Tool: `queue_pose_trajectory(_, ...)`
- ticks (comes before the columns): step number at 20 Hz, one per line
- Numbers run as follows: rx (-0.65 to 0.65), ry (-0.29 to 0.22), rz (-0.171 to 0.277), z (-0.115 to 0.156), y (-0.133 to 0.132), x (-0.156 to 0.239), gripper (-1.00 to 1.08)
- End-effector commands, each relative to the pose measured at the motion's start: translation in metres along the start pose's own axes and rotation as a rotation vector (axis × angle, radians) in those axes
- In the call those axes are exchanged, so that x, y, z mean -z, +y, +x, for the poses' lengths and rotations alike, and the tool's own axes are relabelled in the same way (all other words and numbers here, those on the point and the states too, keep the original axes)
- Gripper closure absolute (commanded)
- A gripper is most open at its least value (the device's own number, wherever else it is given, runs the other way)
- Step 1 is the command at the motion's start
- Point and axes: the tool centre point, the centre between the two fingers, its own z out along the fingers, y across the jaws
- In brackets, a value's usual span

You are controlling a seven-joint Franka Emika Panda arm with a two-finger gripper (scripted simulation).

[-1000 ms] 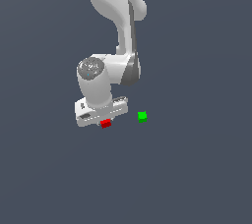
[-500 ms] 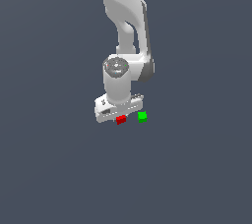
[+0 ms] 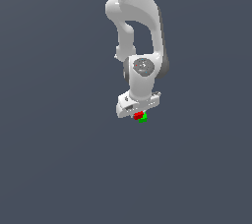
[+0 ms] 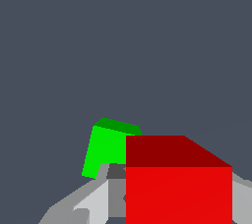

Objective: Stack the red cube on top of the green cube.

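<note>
Our gripper [image 3: 139, 115] is clamped on the red cube [image 3: 138, 116], which hides much of the green cube [image 3: 142, 118] at its four o'clock.

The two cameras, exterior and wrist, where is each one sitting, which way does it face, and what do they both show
Exterior view: off the arm, facing the whole arm against a plain grey floor; it shows the arm down to the gripper, with the red cube and the green cube beneath.
Wrist view: on the wrist, looking out past the grey fingers; the red cube fills the near foreground, the green cube lies behind it.
Shared: both cubes and the gripper.
</note>
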Motion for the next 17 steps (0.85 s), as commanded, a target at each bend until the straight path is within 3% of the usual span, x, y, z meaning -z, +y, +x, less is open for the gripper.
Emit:
queue_pose_trajectory(1, -0.002, 0.001, -0.001, 0.0, -0.014, -0.004, 1.08)
queue_pose_trajectory(7, -0.002, 0.001, -0.001, 0.0, -0.027, -0.008, 1.08)
queue_pose_trajectory(8, -0.002, 0.001, -0.001, 0.0, -0.027, -0.008, -0.92)
queue_pose_trajectory(17, -0.002, 0.001, -0.001, 0.0, -0.027, -0.008, -0.92)
